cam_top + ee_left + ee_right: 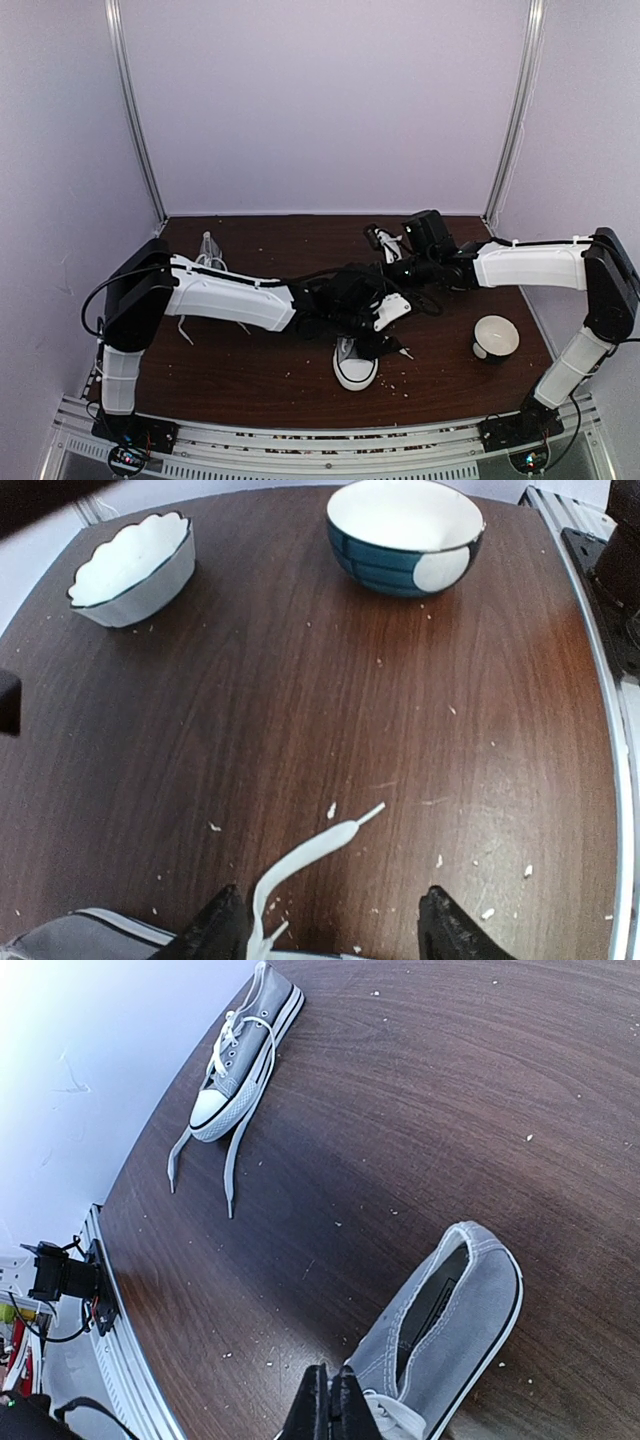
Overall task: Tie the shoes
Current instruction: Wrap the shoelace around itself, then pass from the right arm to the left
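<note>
On the dark brown wooden table [250,380] the small grey canvas sneakers with white toe caps sit well apart. The near shoe [355,368] is in the middle, where both arms reach it, and the far shoe [240,1055] lies by the back-left corner, probably waiting its turn. Our left gripper [335,930] hangs over the near shoe with fingers spread, clasping nothing, a loose white lace [305,858] lying between them; our right gripper [330,1405] is clenched tight beside that shoe's opening, and whether it pinches a lace we cannot tell.

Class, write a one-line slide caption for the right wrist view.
Shut right gripper at the near grey sneaker; the other sneaker lies across the brown table, laces loose.
</note>
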